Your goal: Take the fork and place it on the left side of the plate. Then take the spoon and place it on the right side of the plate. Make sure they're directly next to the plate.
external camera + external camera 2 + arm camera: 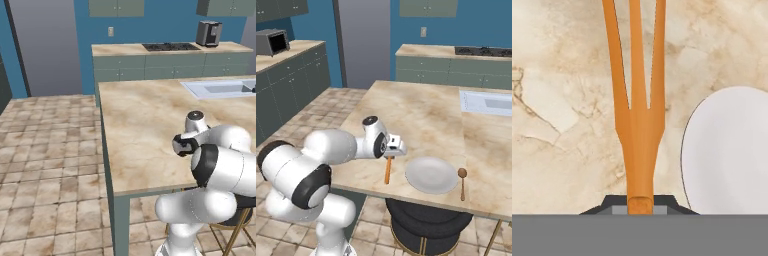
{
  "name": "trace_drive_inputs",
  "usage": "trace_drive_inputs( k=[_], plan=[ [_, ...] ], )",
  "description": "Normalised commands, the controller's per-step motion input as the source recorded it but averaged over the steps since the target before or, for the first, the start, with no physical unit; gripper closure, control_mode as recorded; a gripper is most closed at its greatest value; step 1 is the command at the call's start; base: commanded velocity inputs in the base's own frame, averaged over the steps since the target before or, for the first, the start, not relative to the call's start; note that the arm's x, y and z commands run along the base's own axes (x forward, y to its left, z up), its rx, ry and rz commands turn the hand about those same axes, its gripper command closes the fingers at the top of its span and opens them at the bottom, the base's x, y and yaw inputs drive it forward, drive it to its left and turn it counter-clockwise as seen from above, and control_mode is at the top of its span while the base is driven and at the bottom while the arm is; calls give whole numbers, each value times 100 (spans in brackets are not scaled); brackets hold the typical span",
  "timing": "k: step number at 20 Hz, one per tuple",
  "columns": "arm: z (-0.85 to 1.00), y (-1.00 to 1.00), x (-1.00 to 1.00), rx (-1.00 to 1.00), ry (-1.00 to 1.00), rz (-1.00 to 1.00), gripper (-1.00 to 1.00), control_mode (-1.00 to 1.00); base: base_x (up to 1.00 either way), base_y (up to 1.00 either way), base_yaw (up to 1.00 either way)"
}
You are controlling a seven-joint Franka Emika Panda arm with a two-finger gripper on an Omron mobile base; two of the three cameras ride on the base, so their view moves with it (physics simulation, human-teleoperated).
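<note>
Gripper [390,157] clamped on fork [388,170] near its neck, fork angled down just left of plate [432,175]. Spoon [462,182] lies flat just right of plate.

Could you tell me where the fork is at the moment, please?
In the right base view, the orange fork hangs from the shut gripper over the counter, just left of the plate, opposite the spoon.
</note>
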Motion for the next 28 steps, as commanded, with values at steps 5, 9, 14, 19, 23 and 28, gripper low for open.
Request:
trace_drive_inputs(
  k=[5, 9, 14, 19, 23, 28],
  plan=[
    [-29, -10, 30, -4, 2, 0, 100, -100, 0, 0, 0],
    [-32, -19, 18, -4, 0, 0, 100, -100, 0, 0, 0],
    [-33, -19, 16, -4, 0, 0, 100, -100, 0, 0, 0],
    [-32, -14, 19, -4, 0, 0, 100, -100, 0, 0, 0],
    [-28, -11, 28, -3, 0, 0, 100, -100, 0, 0, 0],
    [-15, -7, 7, -3, 0, 0, -100, -100, 0, 0, 0]
  ],
)
